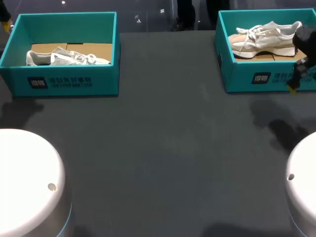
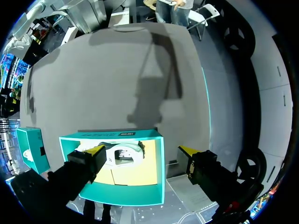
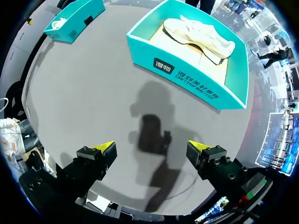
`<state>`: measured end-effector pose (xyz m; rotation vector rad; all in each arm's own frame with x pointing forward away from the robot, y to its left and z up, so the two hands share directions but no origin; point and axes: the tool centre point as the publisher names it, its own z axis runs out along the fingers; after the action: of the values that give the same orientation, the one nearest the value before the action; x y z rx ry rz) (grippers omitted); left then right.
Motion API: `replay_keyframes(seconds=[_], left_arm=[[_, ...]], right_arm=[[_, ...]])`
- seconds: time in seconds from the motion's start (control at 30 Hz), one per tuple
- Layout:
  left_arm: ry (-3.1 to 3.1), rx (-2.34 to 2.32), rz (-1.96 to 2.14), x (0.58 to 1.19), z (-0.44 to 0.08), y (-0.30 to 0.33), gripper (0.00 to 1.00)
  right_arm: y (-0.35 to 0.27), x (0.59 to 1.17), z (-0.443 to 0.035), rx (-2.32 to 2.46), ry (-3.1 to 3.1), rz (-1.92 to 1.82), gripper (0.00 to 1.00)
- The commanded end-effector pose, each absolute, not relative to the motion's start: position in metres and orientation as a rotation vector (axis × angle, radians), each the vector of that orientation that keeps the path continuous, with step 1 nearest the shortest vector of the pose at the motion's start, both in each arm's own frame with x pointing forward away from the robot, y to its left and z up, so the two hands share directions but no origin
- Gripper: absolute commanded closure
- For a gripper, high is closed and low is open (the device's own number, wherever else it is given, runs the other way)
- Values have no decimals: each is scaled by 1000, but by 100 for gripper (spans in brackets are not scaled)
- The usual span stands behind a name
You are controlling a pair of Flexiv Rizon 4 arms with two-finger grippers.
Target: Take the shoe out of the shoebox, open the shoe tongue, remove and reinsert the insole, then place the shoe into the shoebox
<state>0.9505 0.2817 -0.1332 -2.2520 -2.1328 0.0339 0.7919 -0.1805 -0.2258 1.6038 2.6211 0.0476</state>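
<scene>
Left tool (image 2: 142, 150), spread apart, points at upper-left box (image 1: 74, 81), likely to lift its shoe (image 1: 69, 58); right tool (image 3: 152, 145), also apart, faces upper-right box (image 1: 242, 74).

Our arm bases fill the lower corners of the head view. The left base (image 1: 27, 180) and right base (image 1: 303, 190) are both smooth white domes, each with one small round hole on top and a pale blue strip along the lower edge. The right arm (image 1: 306, 37) at the right edge is black, with a yellow bit lower down. The left gripper (image 2: 142, 151) and right gripper (image 3: 152, 147) are the same build: blocky matte-black fingers (image 3: 91, 163) capped with bright yellow wedge tips. Small round screw heads show on the right gripper's finger blocks. One block has a green and red patch further back.
</scene>
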Motion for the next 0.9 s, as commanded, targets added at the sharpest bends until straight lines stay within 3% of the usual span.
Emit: replay_keyframes(seconds=[0.03, 0.9], left_arm=[[-2131, -2253, 30, 950, -133, 282, 0], [-2131, -2253, 30, 950, -133, 282, 0]], right_arm=[[-183, 823, -227, 1681, 2644, -88, 0], [-197, 867, -211, 1931, 2415, -262, 0]])
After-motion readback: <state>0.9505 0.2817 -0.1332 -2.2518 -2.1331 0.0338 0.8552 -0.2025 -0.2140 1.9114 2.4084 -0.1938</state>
